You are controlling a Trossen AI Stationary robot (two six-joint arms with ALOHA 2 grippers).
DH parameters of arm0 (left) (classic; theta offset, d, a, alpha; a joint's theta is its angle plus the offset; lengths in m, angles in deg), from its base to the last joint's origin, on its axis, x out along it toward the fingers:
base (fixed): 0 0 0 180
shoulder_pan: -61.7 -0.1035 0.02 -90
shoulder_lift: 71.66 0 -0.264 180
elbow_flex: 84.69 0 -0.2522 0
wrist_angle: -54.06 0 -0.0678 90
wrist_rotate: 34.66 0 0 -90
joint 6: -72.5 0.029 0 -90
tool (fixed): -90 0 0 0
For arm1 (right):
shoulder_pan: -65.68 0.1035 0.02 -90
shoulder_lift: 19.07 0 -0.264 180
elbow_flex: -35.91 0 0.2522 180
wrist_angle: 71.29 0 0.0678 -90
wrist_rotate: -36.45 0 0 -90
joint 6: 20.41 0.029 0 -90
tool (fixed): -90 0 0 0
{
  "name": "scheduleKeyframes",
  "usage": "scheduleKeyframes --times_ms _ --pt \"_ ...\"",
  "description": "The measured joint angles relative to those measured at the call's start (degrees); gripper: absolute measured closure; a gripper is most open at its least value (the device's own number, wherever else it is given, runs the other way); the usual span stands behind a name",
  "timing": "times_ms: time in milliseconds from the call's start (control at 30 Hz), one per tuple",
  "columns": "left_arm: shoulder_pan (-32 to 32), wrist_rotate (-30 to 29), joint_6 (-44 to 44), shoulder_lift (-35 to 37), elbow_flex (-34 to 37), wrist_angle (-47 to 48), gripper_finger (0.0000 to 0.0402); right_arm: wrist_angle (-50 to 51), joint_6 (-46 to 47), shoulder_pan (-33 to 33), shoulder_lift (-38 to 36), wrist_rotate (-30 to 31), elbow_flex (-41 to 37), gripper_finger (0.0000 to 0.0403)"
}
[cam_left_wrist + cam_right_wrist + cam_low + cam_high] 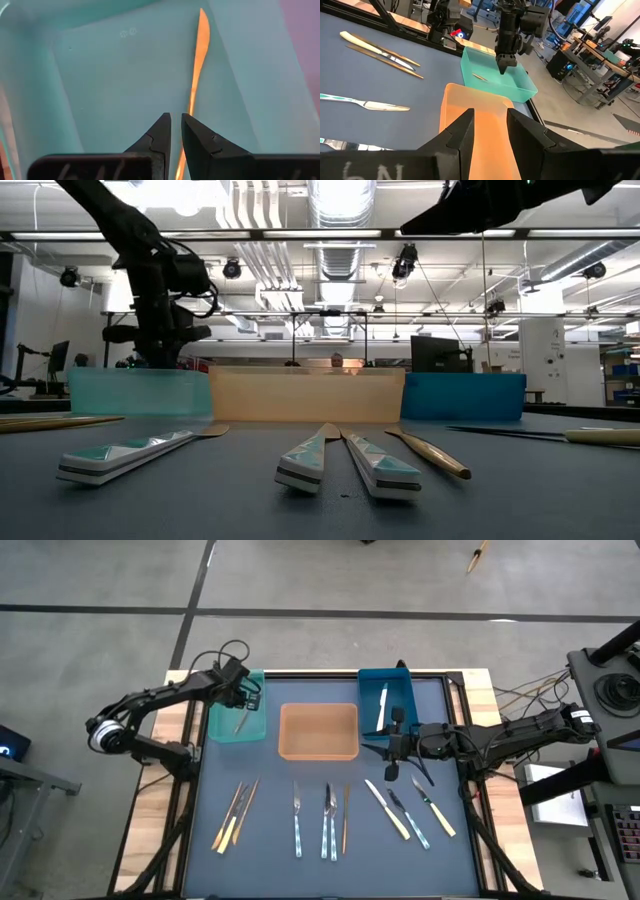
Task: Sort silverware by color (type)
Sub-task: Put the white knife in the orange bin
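Left arm reaching forward from the table's left edge, elbow bent, wrist tipped downward. Left gripper (176, 131) pointing straight down, fingertips (162, 127) parted by only a narrow slit. Right arm stretched in from the right side, held level. Right gripper (490, 122) with fingers (462, 132) apart, holding nothing.

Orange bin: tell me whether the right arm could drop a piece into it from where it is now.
Probably yes. The right pincer hovers just beside the orange bin, whose open top has nothing over it. The left pincer is away over the teal bin, so nothing seems to block the way.
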Motion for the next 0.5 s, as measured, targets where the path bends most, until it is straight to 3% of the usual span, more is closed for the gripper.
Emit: scheduleKeyframes --times_ms 233,500 --pt "4.81 -0.04 2.48 4.8 0.0 -0.02 0.0373 -0.06 0.36 0.0 0.0 -0.01 0.0 0.0296" --pt "21.28 -3.45 -0.3 10.85 0.0 -1.57 0.0372 -0.52 3.25 0.0 -0.02 0.0 0.0 0.0296"
